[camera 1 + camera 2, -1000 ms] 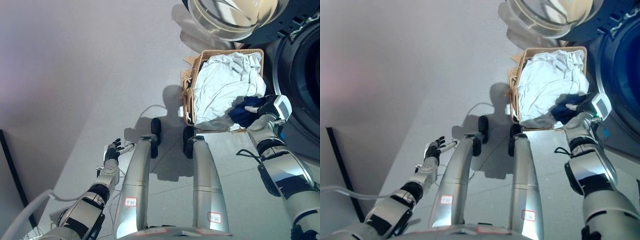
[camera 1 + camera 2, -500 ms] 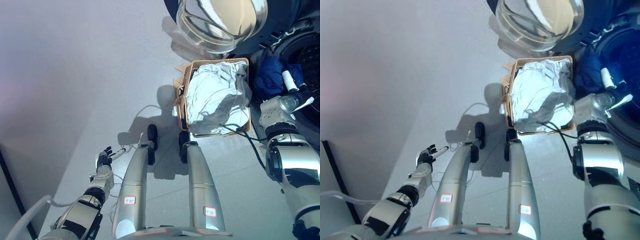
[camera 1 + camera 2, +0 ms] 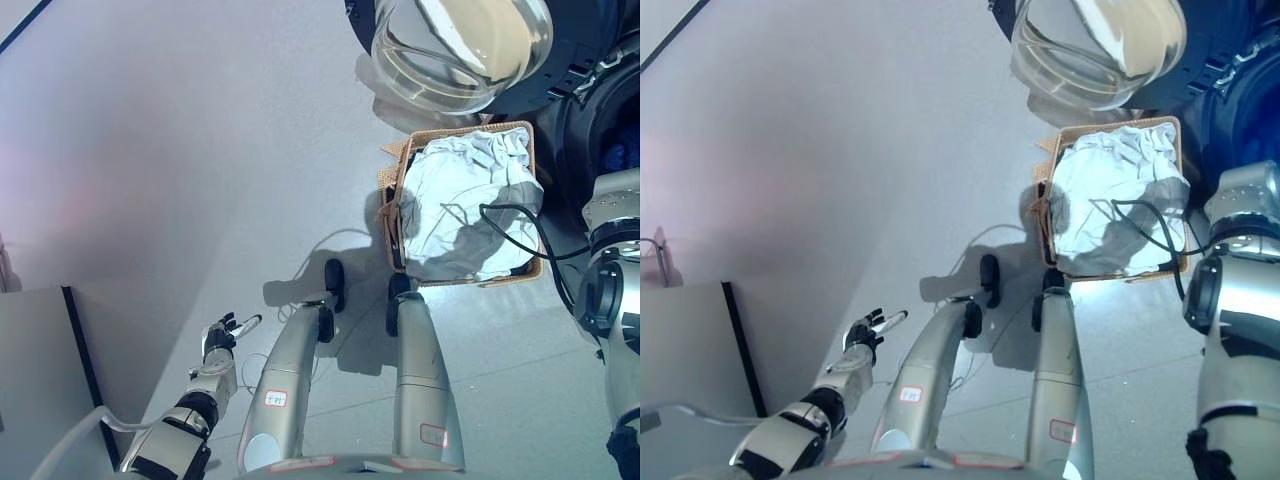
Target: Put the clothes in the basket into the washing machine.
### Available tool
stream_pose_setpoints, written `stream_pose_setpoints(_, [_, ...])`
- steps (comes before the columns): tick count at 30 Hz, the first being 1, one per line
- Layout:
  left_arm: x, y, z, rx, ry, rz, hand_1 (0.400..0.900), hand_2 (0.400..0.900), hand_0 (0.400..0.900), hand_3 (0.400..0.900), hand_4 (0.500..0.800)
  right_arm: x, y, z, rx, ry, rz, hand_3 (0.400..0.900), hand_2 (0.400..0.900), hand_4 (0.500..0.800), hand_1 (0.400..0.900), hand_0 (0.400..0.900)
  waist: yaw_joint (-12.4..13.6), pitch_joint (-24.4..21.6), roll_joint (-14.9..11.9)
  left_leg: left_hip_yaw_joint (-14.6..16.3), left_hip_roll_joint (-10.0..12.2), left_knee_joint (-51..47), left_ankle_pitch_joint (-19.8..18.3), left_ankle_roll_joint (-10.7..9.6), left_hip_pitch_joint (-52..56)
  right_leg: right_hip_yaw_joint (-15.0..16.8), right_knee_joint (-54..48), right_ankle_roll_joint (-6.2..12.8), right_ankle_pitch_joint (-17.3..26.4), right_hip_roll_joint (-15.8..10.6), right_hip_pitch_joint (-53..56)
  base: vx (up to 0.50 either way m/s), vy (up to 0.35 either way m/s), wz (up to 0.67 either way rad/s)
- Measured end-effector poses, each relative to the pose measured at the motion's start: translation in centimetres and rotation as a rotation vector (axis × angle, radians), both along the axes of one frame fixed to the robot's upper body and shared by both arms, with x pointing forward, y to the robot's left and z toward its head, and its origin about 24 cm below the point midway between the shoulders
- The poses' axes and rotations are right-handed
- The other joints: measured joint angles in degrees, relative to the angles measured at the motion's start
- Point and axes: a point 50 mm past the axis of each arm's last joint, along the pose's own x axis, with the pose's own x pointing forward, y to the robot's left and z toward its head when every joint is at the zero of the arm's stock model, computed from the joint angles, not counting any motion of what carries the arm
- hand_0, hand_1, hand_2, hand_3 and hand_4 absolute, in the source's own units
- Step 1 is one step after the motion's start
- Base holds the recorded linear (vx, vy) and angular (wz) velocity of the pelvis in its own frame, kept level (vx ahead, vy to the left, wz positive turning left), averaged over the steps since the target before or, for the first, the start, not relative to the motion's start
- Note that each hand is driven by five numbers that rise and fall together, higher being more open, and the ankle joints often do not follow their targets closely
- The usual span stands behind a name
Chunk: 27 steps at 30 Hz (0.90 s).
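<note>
Since a moment ago our right arm has gone further toward the washer (image 3: 610,110), and its hand with the dark blue garment — in view just before at the drum opening — no longer shows; only the silver forearm remains at the right edge, so we cannot tell whether that hand is open or closed, or where the garment has ended up. Our left hand (image 3: 218,336) hangs low at the lower left over the floor (image 3: 180,150), fingers spread and relaxed, holding nothing, as before. Out from there, the wicker basket (image 3: 394,213) sits on the floor right beside the washer front, below the round glass door (image 3: 460,45), which stands swung open. White clothes (image 3: 460,195) fill the basket to its rim — a crumpled heap. At the left edge a grey cabinet (image 3: 40,380) stands on the floor.
</note>
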Motion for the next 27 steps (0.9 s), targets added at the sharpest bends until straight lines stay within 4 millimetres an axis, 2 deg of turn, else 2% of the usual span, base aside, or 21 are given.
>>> stream_pose_setpoints(11, [0.0, -1.1, -0.1, -0.024, -0.005, -0.017, 0.9, 0.9, 0.9, 0.9, 0.8, -0.7, -0.7, 2.7, -0.157, 0.023, -0.046, 0.4, 0.4, 0.5, 0.4, 0.4, -0.11, -0.27, 0.59, 0.74, -0.2, -0.79, 0.37, -0.56, 1.11, 0.54, 1.25, -0.83, -0.52, -0.19, -0.11, 0.0, -0.043, 0.0])
stream_pose_setpoints(12, [0.0, -1.1, -0.1, -0.024, -0.005, -0.017, 0.9, 0.9, 0.9, 0.9, 0.8, -0.7, -0.7, 2.9, -0.179, 0.036, -0.046, 0.492, 0.492, 0.555, 0.492, 0.492, -0.08, -0.27, 0.6, 0.8, -0.33, -0.59, 0.38, -0.59, 1.09, 0.71, 1.68, -1.07, -0.69, -0.3, -0.27, -0.01, -0.044, 0.0])
stream_pose_setpoints(13, [0.0, -1.1, -0.1, -0.024, -0.005, -0.017, 0.9, 0.9, 0.9, 0.9, 0.8, -0.6, -0.7, 3.1, -0.194, 0.041, -0.045, 0.853, 0.853, 0.772, 0.853, 0.853, 0.02, -0.26, 0.6, 0.81, -0.48, -0.35, 0.39, -0.61, 1.01, 0.92, 2.13, -1.18, -0.78, -0.31, -0.51, -0.02, -0.05, 0.01])
stream_pose_setpoints(14, [0.0, -1.1, -0.1, -0.024, -0.005, -0.017, 0.9, 0.9, 0.9, 0.9, 0.8, -0.5, -0.6, 3.4, -0.205, 0.041, -0.041, 0.9, 0.9, 0.8, 0.9, 0.9, 0.1, -0.26, 0.6, 0.81, -0.66, 0.01, 0.41, -0.64, 0.84, 1.12, 2.76, -1.19, -0.94, -0.31, -0.91, -0.02, -0.054, 0.03])
stream_pose_setpoints(27, [0.0, -1.3, -0.2, -0.024, -0.003, -0.021, 0.9, 0.9, 0.9, 0.9, 0.8, -0.3, -0.2, 4.6, -0.336, 0.128, -0.031, 0.9, 0.9, 0.8, 0.9, 0.9, -0.09, 0.8, 2.88, 0.73, -0.93, 1.25, 0.48, -1.5, 1.02, 1.1, 5.47, -2.08, -2.18, -0.69, -1.23, -0.02, -0.036, 0.0])
